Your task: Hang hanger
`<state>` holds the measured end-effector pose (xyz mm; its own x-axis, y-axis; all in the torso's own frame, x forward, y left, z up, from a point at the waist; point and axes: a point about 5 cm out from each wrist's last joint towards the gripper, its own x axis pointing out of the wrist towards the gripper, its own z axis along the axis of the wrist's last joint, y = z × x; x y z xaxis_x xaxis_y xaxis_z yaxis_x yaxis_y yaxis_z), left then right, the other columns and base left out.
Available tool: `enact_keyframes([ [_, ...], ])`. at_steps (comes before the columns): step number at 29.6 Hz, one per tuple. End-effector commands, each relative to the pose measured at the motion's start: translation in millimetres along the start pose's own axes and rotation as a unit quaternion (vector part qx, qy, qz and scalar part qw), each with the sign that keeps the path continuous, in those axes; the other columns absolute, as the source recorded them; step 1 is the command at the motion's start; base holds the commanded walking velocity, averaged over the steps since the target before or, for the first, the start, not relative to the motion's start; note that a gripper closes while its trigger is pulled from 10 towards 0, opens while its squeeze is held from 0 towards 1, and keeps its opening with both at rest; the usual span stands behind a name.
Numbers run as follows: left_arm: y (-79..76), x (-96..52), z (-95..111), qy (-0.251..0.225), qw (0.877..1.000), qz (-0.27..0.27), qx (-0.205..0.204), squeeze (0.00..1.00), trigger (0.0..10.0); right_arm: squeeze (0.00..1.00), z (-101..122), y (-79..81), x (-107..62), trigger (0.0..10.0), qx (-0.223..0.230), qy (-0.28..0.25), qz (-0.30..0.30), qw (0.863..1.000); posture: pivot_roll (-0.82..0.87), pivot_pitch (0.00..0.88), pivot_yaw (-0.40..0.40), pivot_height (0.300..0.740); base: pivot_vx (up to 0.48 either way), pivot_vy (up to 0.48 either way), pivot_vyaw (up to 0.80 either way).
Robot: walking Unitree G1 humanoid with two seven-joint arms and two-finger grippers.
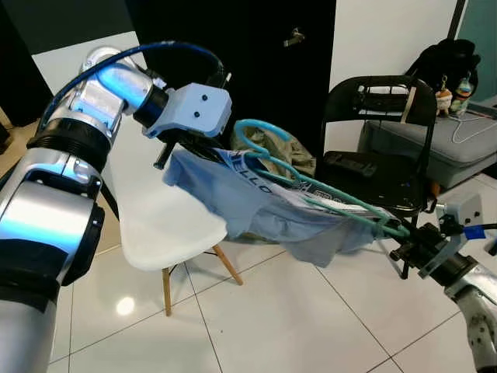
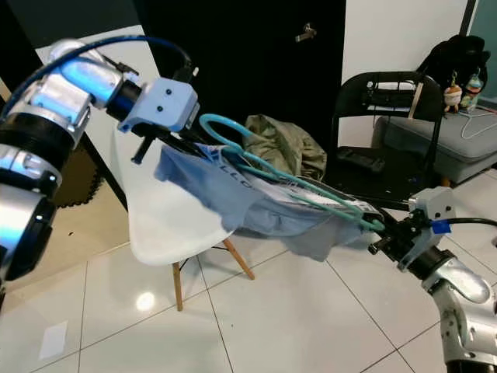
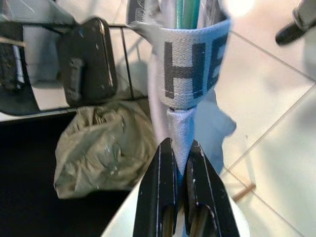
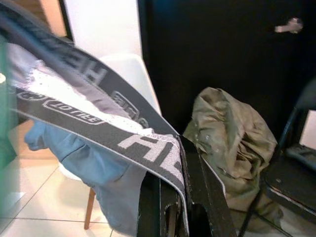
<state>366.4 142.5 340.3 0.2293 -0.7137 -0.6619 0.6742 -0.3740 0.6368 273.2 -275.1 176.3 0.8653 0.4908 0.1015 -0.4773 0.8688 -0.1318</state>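
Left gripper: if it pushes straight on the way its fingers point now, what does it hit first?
The left gripper is shut on the light blue underwear with a grey lettered waistband. That cloth and the teal plastic hanger lie straight ahead. Beyond them probably the white tiled floor; depth is unclear.

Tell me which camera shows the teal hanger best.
The left eye view: the teal hanger shows its hook and long arms inside the blue garment. The right eye view matches; the left wrist view catches a sliver, the right wrist view a blurred edge.

Teal hanger (image 1: pixel 311 183), airborne, seemingly threaded through blue garment (image 1: pixel 256 202)
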Motion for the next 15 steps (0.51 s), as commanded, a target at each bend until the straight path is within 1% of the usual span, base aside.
enact_keyframes([
  [1,-23.1,-4.5,-25.7,0.049,0.997,-0.039,-0.048,0.0,10.0,0.0,7.1,0.8,2.8,0.0,-0.014,0.001,0.019,1.0,0.04,0.0,0.1,0.74,0.0,0.0,0.0],
  [2,-23.1,-4.5,-25.7,0.049,0.997,-0.039,-0.048,0.0,10.0,0.0,7.1,0.8,2.8,0.0,-0.014,0.001,0.019,1.0,0.04,0.0,0.1,0.74,0.0,0.0,0.0],
  [3,-28.3,-4.8,-32.4,0.063,0.996,-0.037,-0.061,0.0,10.0,0.0,8.4,1.4,3.3,0.0,-0.02,0.005,0.029,0.999,0.04,0.002,0.098,0.74,0.0,0.0,0.0],
  [5,-30.5,-4.9,-35.6,0.068,0.995,-0.034,-0.067,0.0,10.0,0.0,9.2,2.1,3.8,0.0,-0.022,0.007,0.036,0.999,0.04,0.002,0.098,0.74,0.0,0.0,0.0],
  [9,-33.4,-5.6,-44.5,0.075,0.992,0.009,-0.097,0.0,10.0,0.0,14.6,11.2,5.1,0.0,-0.033,0.014,0.08,0.996,0.04,0.005,0.096,0.74,0.0,0.0,0.0],
  [13,-36.0,-9.7,-48.5,0.064,0.99,0.036,-0.123,0.0,10.0,0.0,15.4,15.2,5.7,0.0,-0.031,0.016,0.091,0.995,0.03,0.011,0.095,0.74,0.0,0.0,0.0],
  [14,-36.0,-9.7,-48.5,0.064,0.99,0.036,-0.123,0.0,10.0,0.0,15.4,15.2,5.7,0.0,-0.031,0.016,0.091,0.995,0.03,0.011,0.095,0.74,0.0,0.0,0.0],
  [15,-36.0,-11.5,-47.8,0.05,0.989,0.043,-0.129,0.0,10.0,0.0,13.7,17.3,5.6,0.0,-0.029,0.019,0.096,0.995,0.03,0.011,0.095,0.74,0.0,0.0,0.0],
])
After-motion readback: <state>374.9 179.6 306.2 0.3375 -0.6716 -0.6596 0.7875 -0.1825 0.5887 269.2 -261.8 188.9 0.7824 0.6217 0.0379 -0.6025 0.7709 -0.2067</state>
